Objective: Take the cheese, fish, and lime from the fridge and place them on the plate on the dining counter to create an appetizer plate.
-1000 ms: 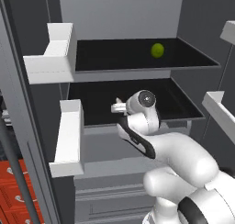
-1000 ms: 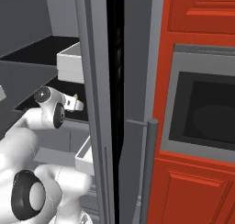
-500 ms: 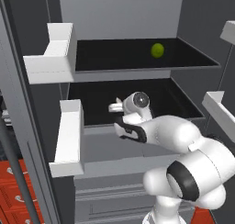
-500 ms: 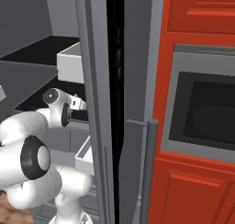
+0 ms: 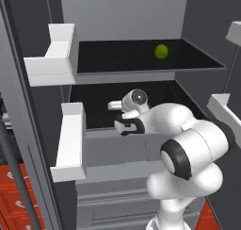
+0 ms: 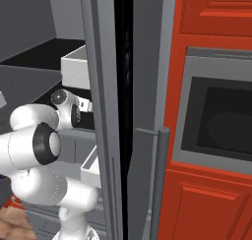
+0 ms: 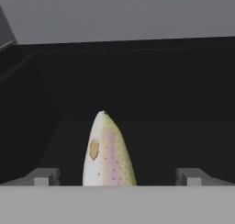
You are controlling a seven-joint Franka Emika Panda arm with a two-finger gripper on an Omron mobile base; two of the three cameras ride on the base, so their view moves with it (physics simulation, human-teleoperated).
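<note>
The fridge (image 5: 141, 64) stands open in front of me, and my arm reaches in over its lower black shelf. In the hand view the fish (image 7: 108, 154) lies on that shelf, pale and speckled, pointing away from me. It sits between the spread fingertips (image 7: 46, 176) of my gripper (image 7: 118, 176), which is open, with a gap on each side of the fish. In the left base view the hand (image 5: 127, 123) hovers at the lower shelf's front. The lime (image 5: 161, 51) rests on the upper shelf, toward the back right.
White door bins (image 5: 70, 139) hang on the left door, one above the other (image 5: 52, 54). Grey drawers (image 5: 117, 151) lie under the shelf. The fridge's right door (image 6: 103, 111) stands edge-on beside my arm. Past it are an oven (image 6: 216, 121) and red cabinets (image 6: 211, 204).
My hand has pushed further into the lower shelf and turned level, while the elbow has risen. The lime has stayed put.
</note>
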